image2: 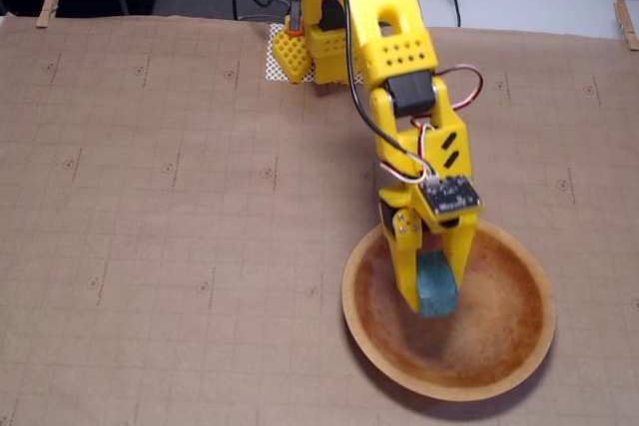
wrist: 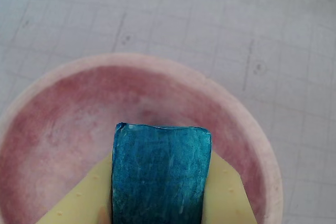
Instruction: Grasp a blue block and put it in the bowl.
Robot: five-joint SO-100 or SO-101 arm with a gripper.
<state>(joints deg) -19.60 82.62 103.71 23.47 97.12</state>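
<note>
The block sits clamped between the two yellow fingers of the tool, which is closed firmly on its sides. In the wrist view the block fills the lower middle, with a finger flanking it on each side and the reddish inside of the bowl spread behind it. In the fixed view the block hangs over the left half of the bowl, inside the rim; whether it touches the floor cannot be told. The arm reaches steeply down from its base at the far edge of the desk — a pose that suits a drop. Judging by this, only the release remains — the grip is what keeps the block from falling.
</note>
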